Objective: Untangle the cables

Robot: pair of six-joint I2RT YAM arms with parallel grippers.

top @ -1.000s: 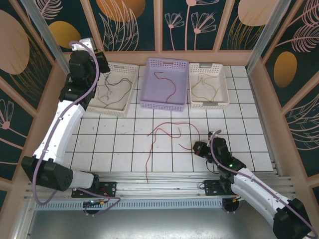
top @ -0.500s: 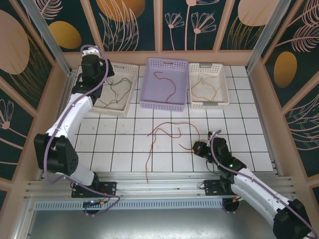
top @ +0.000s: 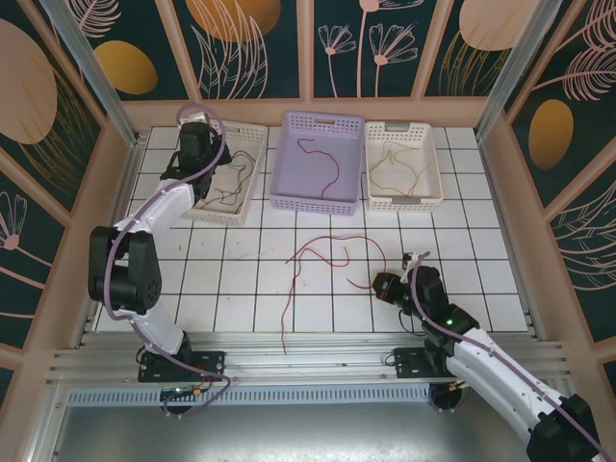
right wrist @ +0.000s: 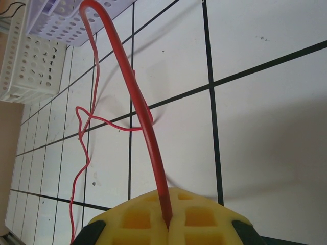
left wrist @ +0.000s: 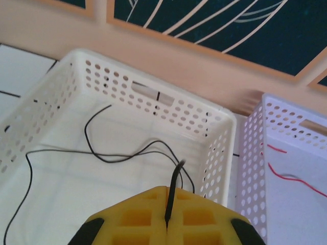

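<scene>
Starting with the top view: I am pinching one end of the loose red cable in my right hand, its fingers pressed together low over the table. The cable is running left from that hand across the tiles, with one strand trailing toward the near edge. The lavender basket, with another red cable inside, is lying far and left of this hand. I judge the carry is heading that way, with the right arm nearer. My left hand is hanging over the white basket. Yellow cables are sitting in the other white basket.

Left wrist view: my left hand is pinching a black cable by its end. The rest is lying looped on the basket floor, too fine to read from above.

Right wrist view: the red cable is rising out of my shut right hand and arching away toward the baskets. A crossed loop is lying beside it on the tiles.
</scene>
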